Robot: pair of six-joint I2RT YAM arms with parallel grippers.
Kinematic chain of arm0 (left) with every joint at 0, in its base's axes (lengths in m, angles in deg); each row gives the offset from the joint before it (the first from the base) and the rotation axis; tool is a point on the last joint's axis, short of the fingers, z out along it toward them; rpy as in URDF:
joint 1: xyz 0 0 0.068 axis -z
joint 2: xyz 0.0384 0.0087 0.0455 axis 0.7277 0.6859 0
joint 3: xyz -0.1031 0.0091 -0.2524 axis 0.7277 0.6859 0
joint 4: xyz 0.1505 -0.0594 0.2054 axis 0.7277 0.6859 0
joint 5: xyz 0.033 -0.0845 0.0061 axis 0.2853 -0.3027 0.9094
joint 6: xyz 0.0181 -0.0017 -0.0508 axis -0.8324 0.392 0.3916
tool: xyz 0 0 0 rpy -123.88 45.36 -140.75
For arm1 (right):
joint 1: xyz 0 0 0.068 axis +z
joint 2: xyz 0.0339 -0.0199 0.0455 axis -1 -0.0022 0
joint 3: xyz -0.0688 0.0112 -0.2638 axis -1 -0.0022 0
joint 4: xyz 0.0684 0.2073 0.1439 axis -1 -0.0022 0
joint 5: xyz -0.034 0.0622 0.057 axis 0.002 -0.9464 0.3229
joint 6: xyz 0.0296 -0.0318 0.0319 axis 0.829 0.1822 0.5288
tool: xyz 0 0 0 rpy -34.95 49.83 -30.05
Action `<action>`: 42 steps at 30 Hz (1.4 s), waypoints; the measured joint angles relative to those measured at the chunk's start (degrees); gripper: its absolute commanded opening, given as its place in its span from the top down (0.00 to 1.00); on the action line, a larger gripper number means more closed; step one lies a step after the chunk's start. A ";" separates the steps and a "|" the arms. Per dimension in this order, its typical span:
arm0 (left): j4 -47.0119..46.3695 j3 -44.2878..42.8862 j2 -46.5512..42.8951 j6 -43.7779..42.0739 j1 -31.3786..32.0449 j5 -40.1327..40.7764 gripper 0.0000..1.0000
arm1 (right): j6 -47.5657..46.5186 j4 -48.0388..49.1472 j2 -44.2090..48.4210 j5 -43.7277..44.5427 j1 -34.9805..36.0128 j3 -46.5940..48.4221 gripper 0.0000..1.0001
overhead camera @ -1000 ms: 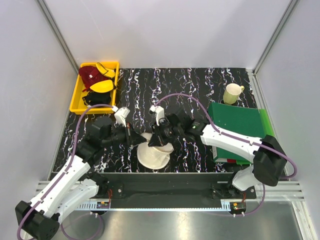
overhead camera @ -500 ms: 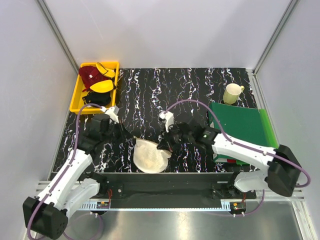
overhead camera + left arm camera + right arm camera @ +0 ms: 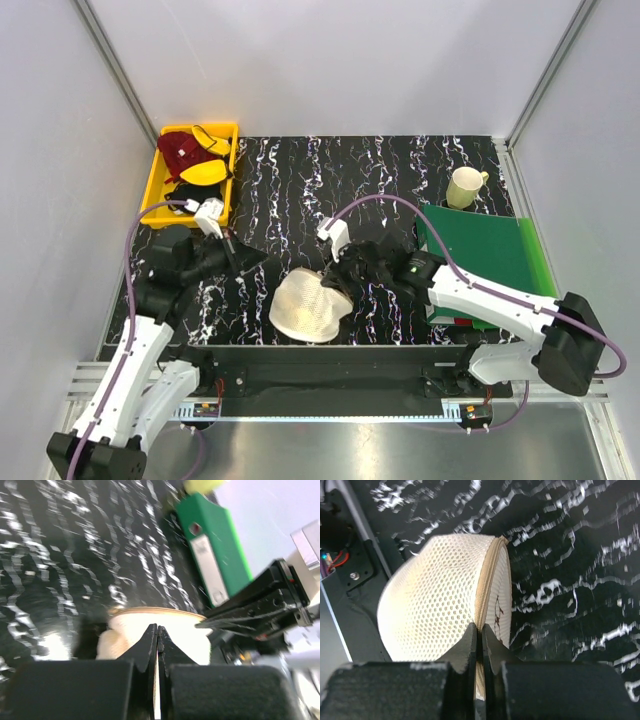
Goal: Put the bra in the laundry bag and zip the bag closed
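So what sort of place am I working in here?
Most likely a robot test cell, not a home laundry: grey panel walls on aluminium posts, both arms bolted to a rail at the near edge of the table, and staged props such as the laundry bag, yellow tray and green binder.

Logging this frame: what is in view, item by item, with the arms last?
laundry bag: 1, cream-white mesh with a tan zip, near middle of the table
tray: 1, yellow, far left corner
dark red garment: 1, in the tray's far end
yellow garment with black trim: bright yellow, in the tray beside the red one; count unclear
mug: 1, pale yellow, far right
binder: 1, green, right side, lying flat
table: 1, black with white veining
left gripper: shut, holding nothing, left of the bag
right gripper: shut on the bag's zip seam
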 measured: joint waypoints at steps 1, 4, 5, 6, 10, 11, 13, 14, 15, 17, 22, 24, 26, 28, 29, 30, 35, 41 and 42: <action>-0.35 0.02 0.46 0.00 0.00 -1.92 0.88 | -1.25 0.74 0.20 -0.98 0.02 -0.20 1.00; -2.25 0.74 1.99 0.35 0.00 -6.73 0.85 | -5.22 2.34 1.64 -1.75 0.04 -1.01 1.00; -2.78 1.40 1.99 0.76 0.00 -7.61 0.85 | -6.47 2.71 2.05 -1.73 0.04 -1.01 1.00; -3.08 2.14 1.73 1.20 0.00 -8.20 0.85 | -7.93 2.89 2.27 -1.68 0.04 -0.66 1.00; -4.61 4.26 -0.35 3.34 0.00 -8.31 0.85 | -14.34 2.56 0.63 -1.55 0.04 4.15 0.89; -4.90 4.42 -0.79 3.93 0.00 -8.20 0.84 | -15.91 2.67 -0.13 -1.55 0.04 5.81 0.86; -5.38 4.44 -1.42 4.74 0.00 -7.76 0.80 | -19.17 2.45 -1.25 -2.19 0.02 8.37 0.69; -5.38 4.44 -1.64 4.92 0.00 -7.52 0.72 | -19.80 2.19 -1.40 -2.60 0.02 8.83 0.61; -5.27 4.46 -1.75 5.20 0.00 -7.17 0.67 | -20.31 1.81 -1.44 -3.08 0.04 9.01 0.51; -5.11 4.68 -1.75 5.64 0.00 -6.25 0.58 | -19.63 0.15 -1.42 -4.26 0.04 8.96 0.25; -4.61 6.60 -0.90 6.01 0.00 -4.59 0.60 | -5.35 -2.56 4.46 -6.97 0.04 0.26 0.00; -4.42 7.32 0.00 6.01 0.00 -4.07 0.62 | 4.96 -2.86 10.01 -6.64 0.04 -6.16 0.00; -4.37 8.15 0.48 6.03 0.00 -3.43 0.62 | 15.50 -2.56 15.61 -4.76 0.04 -12.61 0.00; -4.44 9.27 0.57 6.12 0.00 -2.27 0.63 | 26.51 -2.67 19.76 -2.62 0.02 -18.45 0.00; -4.55 10.08 0.61 6.27 0.00 -1.49 0.63 | 32.06 -2.40 20.61 -1.88 0.04 -20.81 0.00; -4.76 11.04 0.68 6.62 0.00 -0.52 0.64 | 36.87 -1.79 20.81 -1.07 0.04 -22.91 0.00; -10.21 17.75 4.15 9.68 0.00 2.32 0.68 | 54.29 5.84 17.25 1.18 0.04 -29.70 0.00; -19.85 25.53 12.92 14.08 1.16 3.34 0.73 | 65.24 17.14 7.50 5.27 0.04 -29.79 0.15; -21.44 26.01 14.62 14.75 2.21 3.63 0.73 | 66.66 18.78 5.31 5.62 0.04 -29.75 0.18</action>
